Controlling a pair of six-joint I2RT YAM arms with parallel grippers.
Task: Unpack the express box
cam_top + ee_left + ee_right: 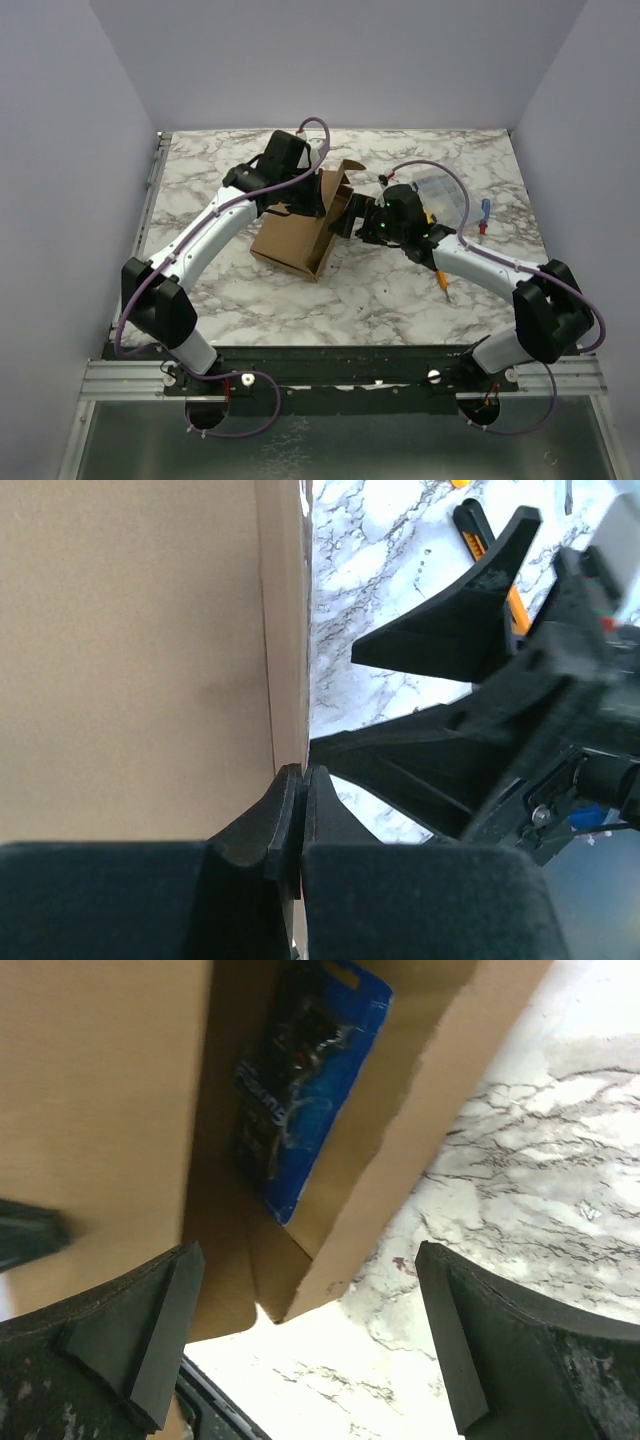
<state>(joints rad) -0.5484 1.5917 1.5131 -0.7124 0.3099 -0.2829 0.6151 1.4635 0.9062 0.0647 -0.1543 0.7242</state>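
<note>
The express box (292,240), plain brown cardboard, lies at the table's middle with its lid (332,190) lifted. My left gripper (322,200) is shut on the lid's edge; in the left wrist view its jaws (303,785) pinch the thin cardboard panel (140,650). My right gripper (348,215) is open, just right of the box's open side. In the right wrist view it (315,1335) faces the opening with nothing between its fingers. A flat blue packaged item (310,1090) lies inside the box (100,1090).
A small clear plastic case (446,200) sits right of the right gripper. A blue-handled tool (485,213) lies beyond it. An orange and black pen-like tool (440,278) lies by the right forearm, also seen in the left wrist view (490,565). Grey walls ring the marble table (200,170).
</note>
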